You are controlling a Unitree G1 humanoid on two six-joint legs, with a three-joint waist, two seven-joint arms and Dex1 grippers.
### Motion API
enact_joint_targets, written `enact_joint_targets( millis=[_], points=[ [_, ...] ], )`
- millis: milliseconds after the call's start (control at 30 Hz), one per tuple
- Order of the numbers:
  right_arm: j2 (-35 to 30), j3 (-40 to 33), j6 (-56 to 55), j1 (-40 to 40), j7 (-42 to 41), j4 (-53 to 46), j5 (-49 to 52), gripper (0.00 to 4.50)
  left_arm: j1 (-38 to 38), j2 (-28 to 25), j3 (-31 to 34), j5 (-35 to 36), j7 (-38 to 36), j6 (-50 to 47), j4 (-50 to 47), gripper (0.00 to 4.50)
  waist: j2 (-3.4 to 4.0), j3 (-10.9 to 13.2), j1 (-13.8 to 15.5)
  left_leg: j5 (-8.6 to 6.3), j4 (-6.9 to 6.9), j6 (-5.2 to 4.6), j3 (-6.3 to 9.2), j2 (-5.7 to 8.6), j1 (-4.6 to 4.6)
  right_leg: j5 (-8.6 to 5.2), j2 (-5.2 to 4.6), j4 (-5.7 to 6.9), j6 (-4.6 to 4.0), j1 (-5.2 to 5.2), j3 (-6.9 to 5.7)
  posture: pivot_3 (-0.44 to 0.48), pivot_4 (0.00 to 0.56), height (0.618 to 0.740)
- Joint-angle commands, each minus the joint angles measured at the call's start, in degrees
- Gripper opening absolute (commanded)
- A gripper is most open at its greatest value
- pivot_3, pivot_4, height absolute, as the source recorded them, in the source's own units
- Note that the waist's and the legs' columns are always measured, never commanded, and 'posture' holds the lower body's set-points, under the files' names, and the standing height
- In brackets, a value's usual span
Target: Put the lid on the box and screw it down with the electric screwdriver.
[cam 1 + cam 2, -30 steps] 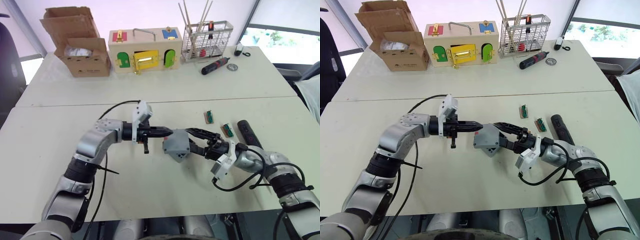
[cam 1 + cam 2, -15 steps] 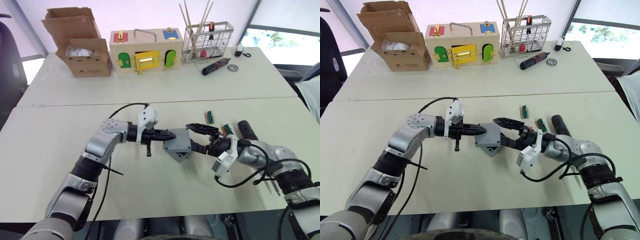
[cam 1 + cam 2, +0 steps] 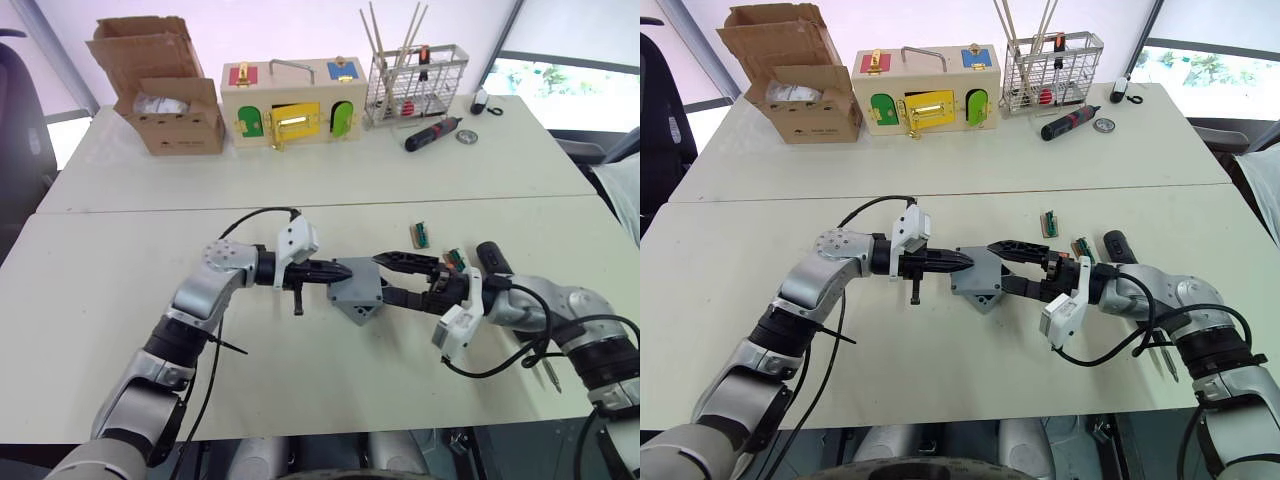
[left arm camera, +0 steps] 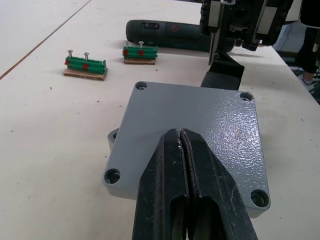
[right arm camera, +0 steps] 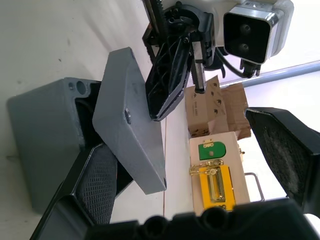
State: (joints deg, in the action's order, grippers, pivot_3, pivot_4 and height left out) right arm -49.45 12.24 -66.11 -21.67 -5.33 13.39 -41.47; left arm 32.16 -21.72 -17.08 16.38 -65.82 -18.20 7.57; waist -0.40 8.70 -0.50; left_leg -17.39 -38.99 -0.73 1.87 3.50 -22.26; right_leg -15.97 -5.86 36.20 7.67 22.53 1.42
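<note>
Left wrist view, speckled square grey lid (image 4: pixel 192 132), corner holes

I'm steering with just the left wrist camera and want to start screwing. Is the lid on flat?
Observer: No. The lid sits tilted on the box, with a gap showing.
Operator: Where's my other gripper?
Observer: The right gripper is open at the box's right side, opposite your left gripper.
Operator: Is there another screwdriver?
Observer: Yes, a small screwdriver lies by the wire basket.
</note>
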Motion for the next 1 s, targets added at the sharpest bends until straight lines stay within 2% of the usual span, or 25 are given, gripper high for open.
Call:
enact_joint_targets(
  millis=[33,600,700,900,1000],
  points=[
    [-1.6,-4.0,1.1,0.8,1.2,-2.4,0.7,4.46,-2.8,0.0,-4.5,-3.6,0.0,-1.6,2.6,0.00,0.04,0.0,0.0,0.00,0.00,0.00,0.00,0.00,0.00,0.00,0.00,0.00,0.00,0.00,0.00,0.000,0.150,0.737],
    [-2.8,-9.5,6.7,10.0,1.1,-7.3,1.6,4.46,-2.7,1.3,-4.6,-3.7,0.0,-0.7,1.9,0.00,0.12,-0.1,0.0,-0.01,-0.02,-0.03,0.00,0.01,0.15,0.00,0.00,-0.02,0.00,-0.17,0.01,0.000,0.150,0.737],
    [-2.5,-10.6,8.2,11.1,1.4,-8.1,1.8,3.73,-2.1,1.1,-2.9,-2.8,0.3,-0.9,1.6,0.00,0.12,-0.1,0.0,-0.02,-0.01,-0.03,0.00,0.00,0.17,0.00,0.00,-0.01,0.00,-0.17,0.01,0.000,0.150,0.737],
    [-2.4,-12.5,10.2,13.0,2.2,-9.1,1.2,1.96,-1.3,1.2,-0.9,-1.8,0.8,0.6,0.4,0.00,0.12,-0.1,0.0,-0.02,-0.01,-0.03,0.00,0.00,0.16,0.00,0.00,-0.02,0.00,-0.17,0.02,0.000,0.150,0.737],
    [-2.5,-13.6,11.7,15.0,2.2,-9.8,1.8,0.51,-1.2,1.4,1.0,0.5,0.7,-0.2,-2.0,0.00,0.12,-0.1,0.0,-0.02,0.00,-0.04,0.00,0.00,0.15,0.00,0.00,-0.01,0.00,-0.14,0.02,0.000,0.150,0.737]
  ],
)
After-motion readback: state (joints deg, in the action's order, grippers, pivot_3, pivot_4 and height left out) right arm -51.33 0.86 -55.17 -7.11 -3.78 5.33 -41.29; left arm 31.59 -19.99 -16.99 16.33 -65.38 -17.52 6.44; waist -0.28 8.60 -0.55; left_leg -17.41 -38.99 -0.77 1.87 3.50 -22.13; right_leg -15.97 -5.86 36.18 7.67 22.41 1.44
